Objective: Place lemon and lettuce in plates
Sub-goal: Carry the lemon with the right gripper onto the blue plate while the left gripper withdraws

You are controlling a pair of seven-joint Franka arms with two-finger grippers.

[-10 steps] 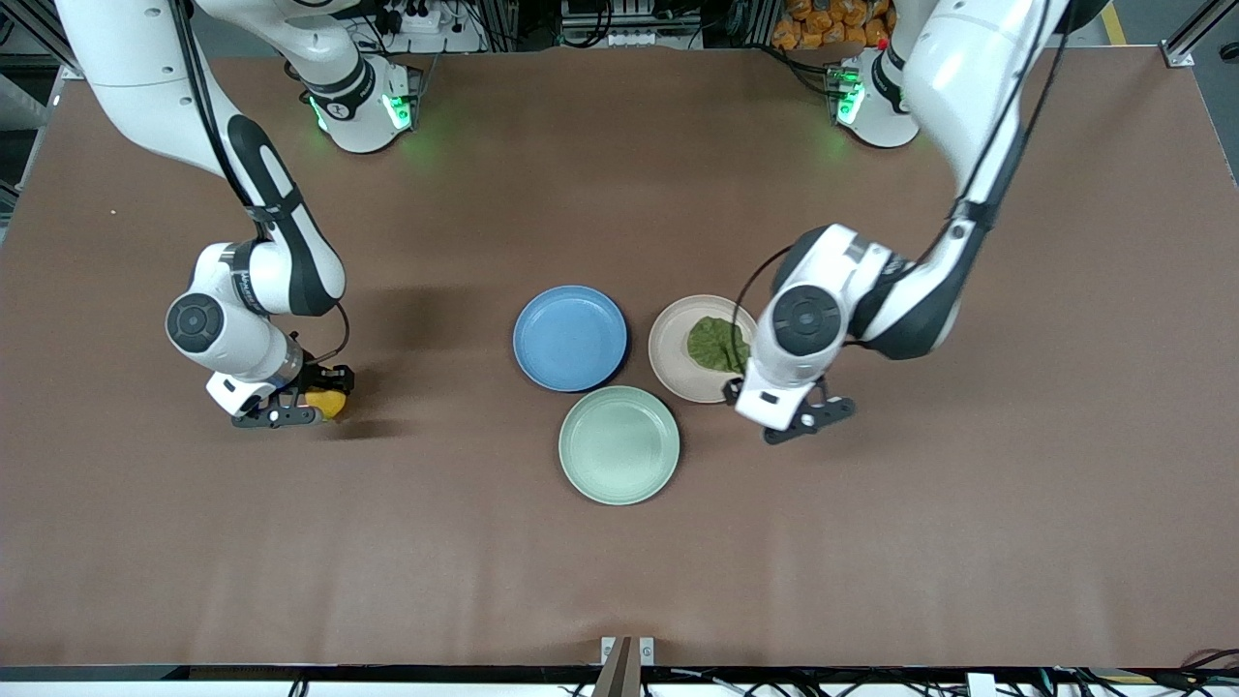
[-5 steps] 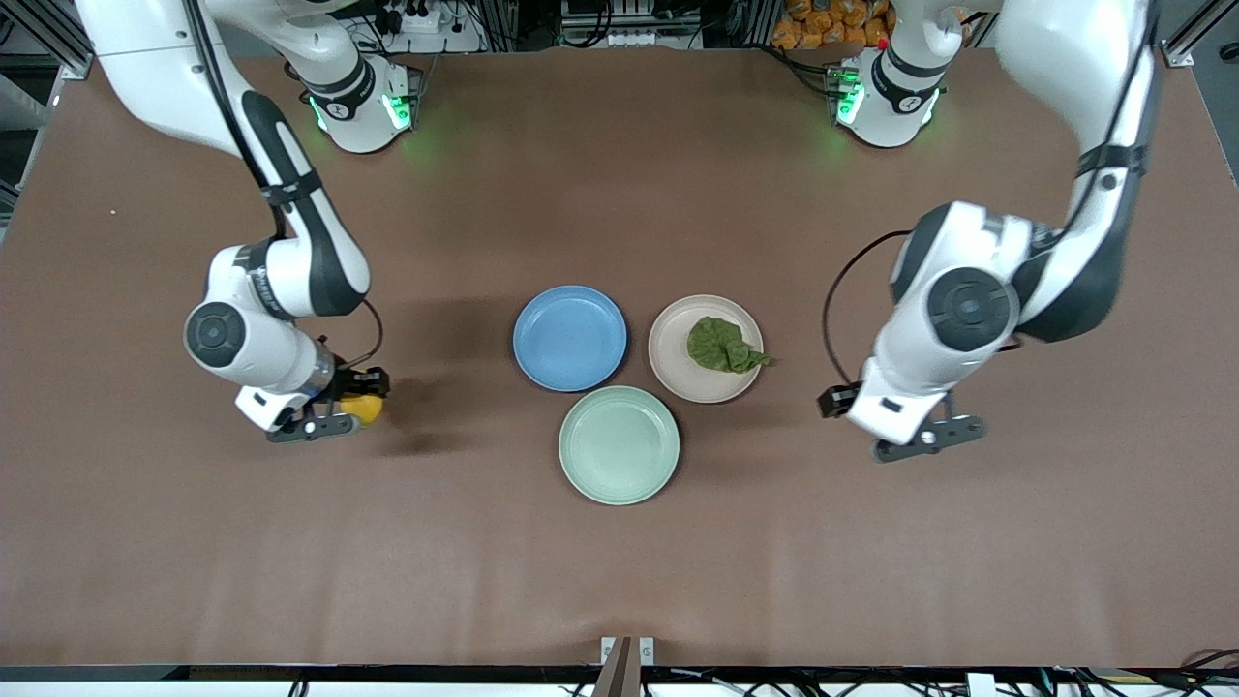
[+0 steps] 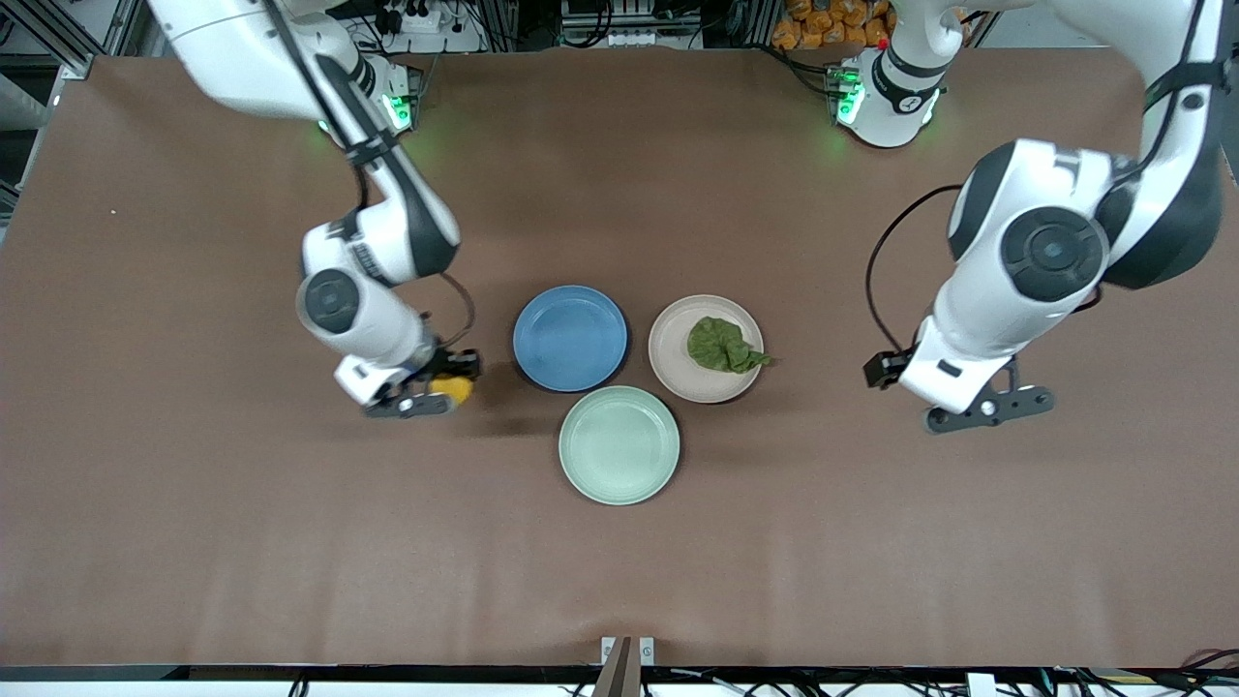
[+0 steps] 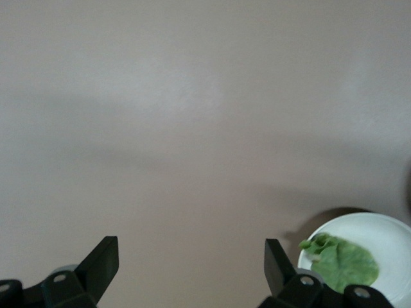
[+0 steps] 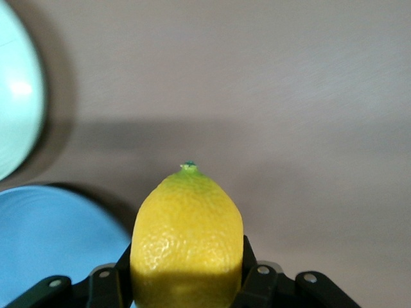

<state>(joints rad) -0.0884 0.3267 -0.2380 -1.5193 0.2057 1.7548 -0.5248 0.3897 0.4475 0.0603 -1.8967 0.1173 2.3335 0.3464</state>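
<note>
My right gripper [image 3: 440, 385] is shut on the yellow lemon [image 3: 453, 390], in the air over bare table beside the blue plate [image 3: 570, 338], toward the right arm's end. In the right wrist view the lemon [image 5: 186, 234] fills the jaws of the right gripper [image 5: 186, 264], with the blue plate's rim [image 5: 51, 237] close beside it. The dark green lettuce [image 3: 721, 346] lies in the beige-pink plate [image 3: 678, 360]. My left gripper [image 3: 958, 397] hangs open and empty over bare table, toward the left arm's end. In the left wrist view the left gripper [image 4: 189, 266] holds nothing, and the lettuce [image 4: 340, 260] and its plate [image 4: 392, 234] show.
A pale mint-green plate [image 3: 619, 444] sits nearer to the front camera than the other two, touching close to both; its edge [image 5: 16, 96] shows in the right wrist view. Brown table [image 3: 871, 542] spreads around the plates.
My right arm has carried the lemon across the table toward the blue plate. My left arm has drawn away from the beige-pink plate toward its own end, uncovering the lettuce.
</note>
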